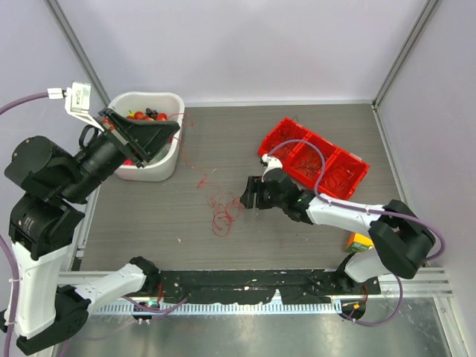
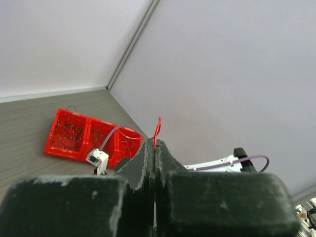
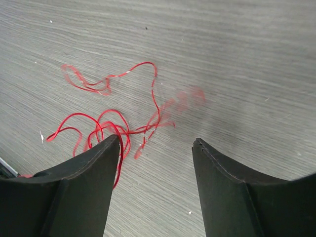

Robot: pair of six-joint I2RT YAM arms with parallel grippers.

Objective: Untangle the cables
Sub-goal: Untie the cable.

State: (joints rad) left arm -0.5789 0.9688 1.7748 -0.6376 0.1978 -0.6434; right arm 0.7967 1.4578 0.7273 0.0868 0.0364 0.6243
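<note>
A loose tangle of thin red cables (image 1: pixel 222 212) lies on the grey table near the middle. It also shows in the right wrist view (image 3: pixel 106 123), spread out flat. My right gripper (image 1: pixel 251 195) is open and low, just right of the tangle; in its wrist view (image 3: pixel 155 142) the left finger (image 3: pixel 98 168) is at the edge of the wires. My left gripper (image 1: pixel 175 129) is raised over the white bin and shut on one red wire (image 2: pixel 157 129), whose end pokes out of the tips (image 2: pixel 155 144). A thin red strand (image 1: pixel 195 167) hangs from it toward the table.
A white bin (image 1: pixel 172 100) holding red and dark pieces stands at the back left. A red three-compartment tray (image 1: pixel 316 160) with thin wires stands at the back right, also in the left wrist view (image 2: pixel 74 136). A yellow-green object (image 1: pixel 361 242) lies near the right arm's base.
</note>
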